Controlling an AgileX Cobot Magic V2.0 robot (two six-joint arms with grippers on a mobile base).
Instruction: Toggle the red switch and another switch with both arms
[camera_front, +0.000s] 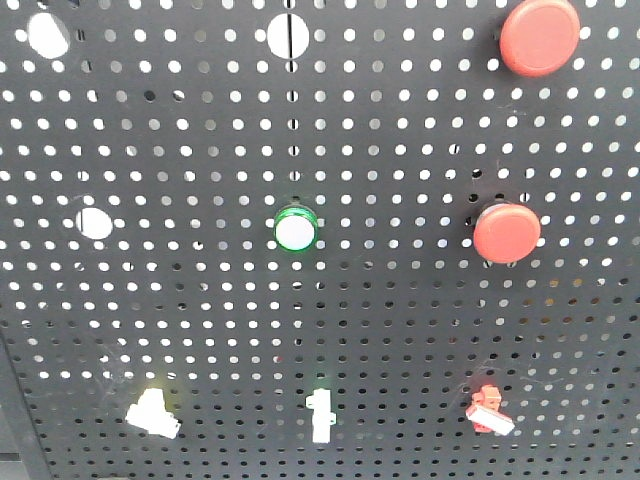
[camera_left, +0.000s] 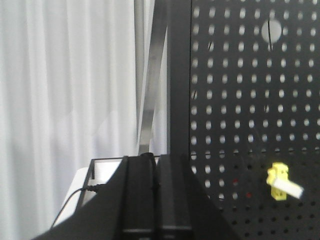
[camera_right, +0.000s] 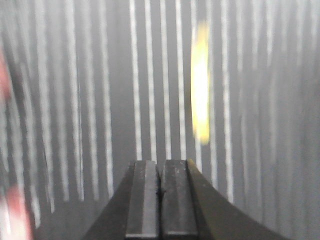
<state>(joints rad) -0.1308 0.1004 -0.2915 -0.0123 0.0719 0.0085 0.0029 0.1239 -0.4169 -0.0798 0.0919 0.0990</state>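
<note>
Nearest in the left wrist view, the left gripper (camera_left: 156, 200): jaws pressed flat together, no gap, nothing held. Touches no switch. Just to its left, a thin black cable (camera_left: 70, 196). To the right and a little further, the yellow switch (camera_left: 281, 184) on the black pegboard (camera_left: 240, 125), white lever pointing down and to the right. Apart from the gripper, with bare board between. Beyond, a slanted metal post (camera_left: 150, 90) beside the left edge of the board, then a white curtain (camera_left: 65, 100); open room on that side.

In the right wrist view, the right gripper (camera_right: 160, 200): closed too, the two fingers touching, gripping nothing. Behind it only streaks from blur: a yellow smear (camera_right: 201, 85) above and to the right, red smudges at the left edge. Cannot tell what these are.

In the front view, along the bottom row of the board, left to right: the yellow switch, a white toggle (camera_front: 321, 415) standing straight, then the red switch (camera_front: 490, 410) with its white tip tilted down to the right. Well apart from each other, both task switches fully exposed. Higher up, a green-ringed button (camera_front: 296, 230) in the middle and a red push button (camera_front: 506, 232) above the red switch. Furthest up, near the top edge, a second red push button (camera_front: 540, 37).
</note>
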